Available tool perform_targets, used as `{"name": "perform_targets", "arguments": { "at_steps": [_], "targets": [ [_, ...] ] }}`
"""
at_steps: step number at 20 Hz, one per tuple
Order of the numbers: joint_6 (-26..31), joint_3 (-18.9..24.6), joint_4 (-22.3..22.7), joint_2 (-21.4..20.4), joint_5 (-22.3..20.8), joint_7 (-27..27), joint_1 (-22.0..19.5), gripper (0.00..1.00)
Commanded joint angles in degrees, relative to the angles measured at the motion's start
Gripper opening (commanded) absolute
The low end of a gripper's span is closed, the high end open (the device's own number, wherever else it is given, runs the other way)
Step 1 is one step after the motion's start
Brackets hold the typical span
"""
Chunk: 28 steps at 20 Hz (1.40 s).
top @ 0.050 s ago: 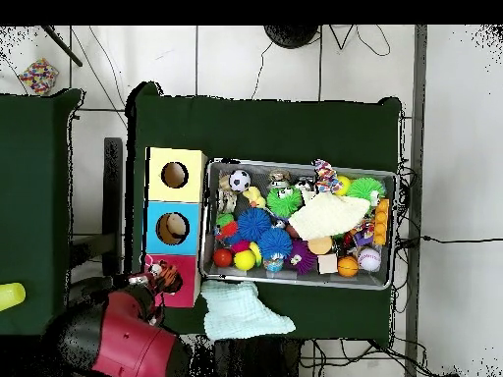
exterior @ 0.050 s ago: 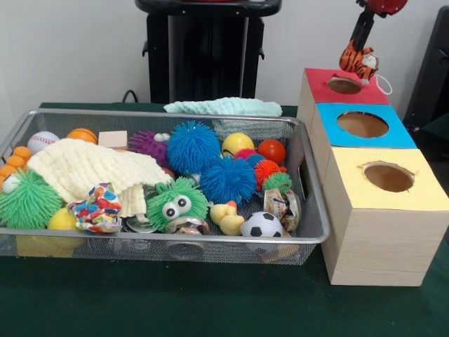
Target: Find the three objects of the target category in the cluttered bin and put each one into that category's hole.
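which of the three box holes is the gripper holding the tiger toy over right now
The red box's hole, at the far end of the row. The gripper holds the tiger toy just above it; the blue hole and yellow hole lie nearer the camera.

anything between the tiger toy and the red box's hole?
Nothing. Front view: tiger toy hangs from the end effector just above the red box hole, gap bare.

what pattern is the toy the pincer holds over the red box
Orange with black stripes, a tiger toy in the pincer; clearest in the front view.

Bin (exterior @ 0.050 s ago: 312, 232) left of three-hole box (exterior @ 0.050 s ago: 382, 239), cloth (exterior @ 0.050 s ago: 224, 107) behind bin, toy tiger (exterior @ 0.050 s ago: 358, 62) above far hole (exterior @ 0.050 s ago: 344, 85)
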Motion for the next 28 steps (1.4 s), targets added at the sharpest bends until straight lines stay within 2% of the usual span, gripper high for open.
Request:
{"name": "perform_targets", "arguments": {
  "at_steps": [1,6,10,15,18,21,24,28],
  "targets": [
    [2.43,1.65,0.73,1.16,-2.22,10.03,-2.45,0.00],
    [-0.74,3.14,2.71,1.13,-1.79,8.56,-3.75,0.00],
    [-4.93,7.81,4.75,0.73,0.37,6.69,-6.17,0.00],
    [-4.01,7.17,3.59,2.04,-1.13,7.21,-5.84,0.00],
    [-6.04,8.20,4.42,2.96,-1.87,5.38,-7.24,0.00],
    [-5.07,8.22,5.05,3.22,-3.17,4.10,-7.54,0.00],
    [-5.24,9.37,6.13,2.83,-3.16,3.26,-7.98,0.00],
    [-7.41,12.74,7.95,1.87,-0.74,3.71,-8.96,0.00]
  ]
}}
